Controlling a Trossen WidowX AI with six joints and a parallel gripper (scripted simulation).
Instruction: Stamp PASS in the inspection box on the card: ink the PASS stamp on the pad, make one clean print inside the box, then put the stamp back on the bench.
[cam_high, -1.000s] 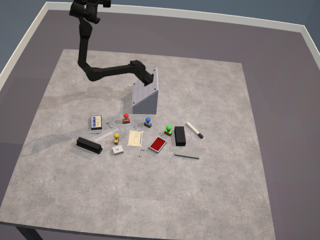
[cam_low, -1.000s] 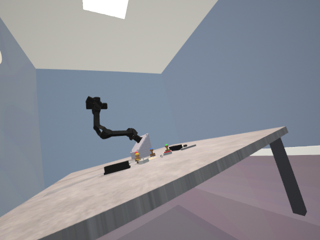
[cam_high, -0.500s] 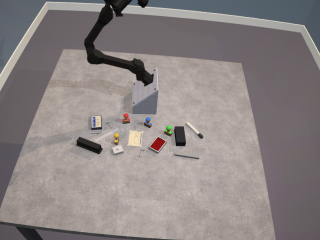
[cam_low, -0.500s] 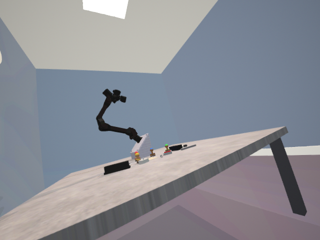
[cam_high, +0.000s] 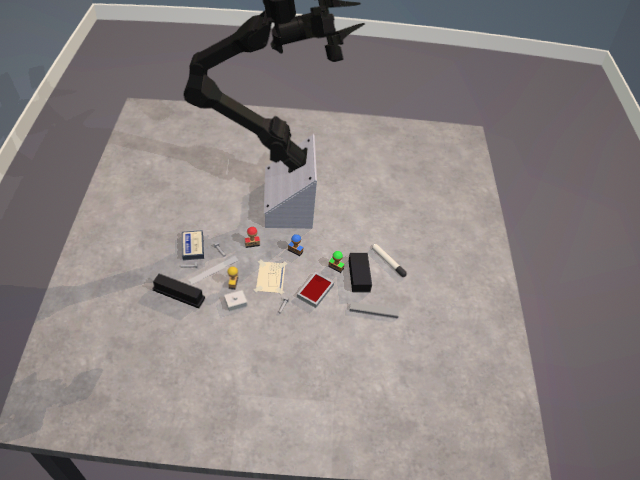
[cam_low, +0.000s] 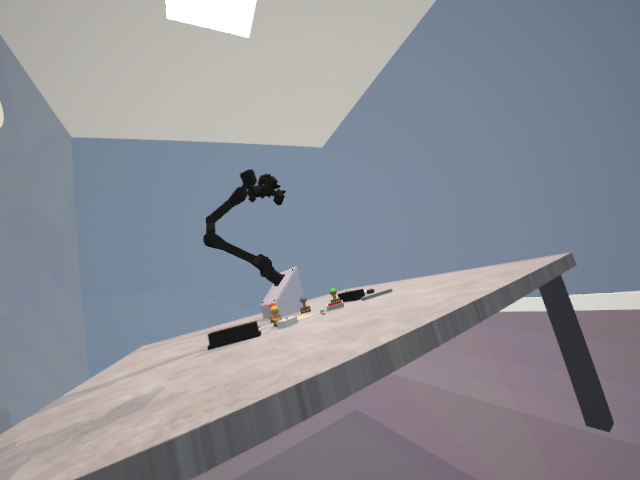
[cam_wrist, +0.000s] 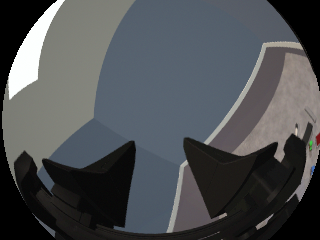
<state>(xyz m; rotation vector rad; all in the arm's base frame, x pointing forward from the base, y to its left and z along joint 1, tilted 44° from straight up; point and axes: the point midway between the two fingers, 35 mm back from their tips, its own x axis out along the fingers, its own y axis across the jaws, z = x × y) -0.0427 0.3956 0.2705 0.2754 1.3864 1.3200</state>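
Note:
Four small stamps stand on the bench: one with a red knob (cam_high: 252, 236), one blue (cam_high: 295, 243) (cam_low: 303, 302), one green (cam_high: 337, 260) (cam_low: 333, 294) and one yellow (cam_high: 233, 276) (cam_low: 275, 313). I cannot read which is PASS. The cream card (cam_high: 271, 275) lies flat between them, and the red ink pad (cam_high: 315, 288) lies to its right. My gripper (cam_high: 356, 14) (cam_low: 281, 195) (cam_wrist: 159, 144) is high in the air behind the arm's base, far from all of them. Its fingers stand half apart with nothing between them.
The grey wedge base (cam_high: 290, 191) carries the arm. A black block (cam_high: 359, 271), a marker (cam_high: 389, 259), a grey bar (cam_high: 373, 310), a long black block (cam_high: 178, 289) (cam_low: 233, 334), a small white block (cam_high: 235, 299), a blue-and-white box (cam_high: 192, 243) and some screws lie around the card.

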